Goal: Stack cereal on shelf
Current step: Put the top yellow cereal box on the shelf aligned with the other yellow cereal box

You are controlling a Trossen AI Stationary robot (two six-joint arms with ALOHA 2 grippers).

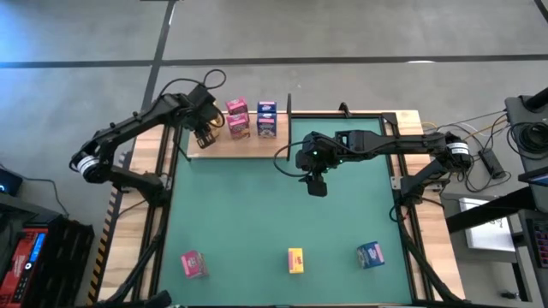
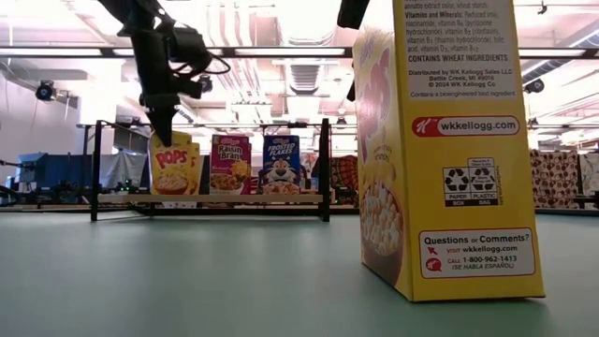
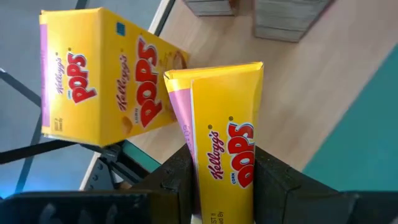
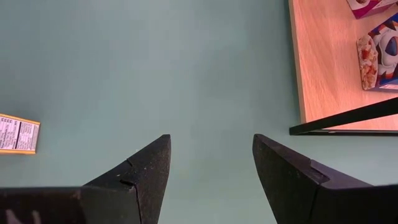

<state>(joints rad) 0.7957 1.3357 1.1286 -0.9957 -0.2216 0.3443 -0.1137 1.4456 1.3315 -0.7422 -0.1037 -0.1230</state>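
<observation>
While your left gripper (image 3: 221,180) pinched a yellow Pops box (image 3: 221,130) over the shelf (image 1: 248,145), beside another Pops box (image 3: 99,81), your right gripper (image 4: 211,168) hung with fingers spread above the green mat (image 1: 257,214). Pink (image 1: 194,263), yellow (image 1: 295,260) and blue (image 1: 370,254) boxes stood along the mat's near edge.

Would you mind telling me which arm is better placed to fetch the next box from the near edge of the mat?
The right. Its gripper hangs open and empty over the green mat, nearer the yellow box; the left gripper is shut on a Pops box at the shelf.
</observation>
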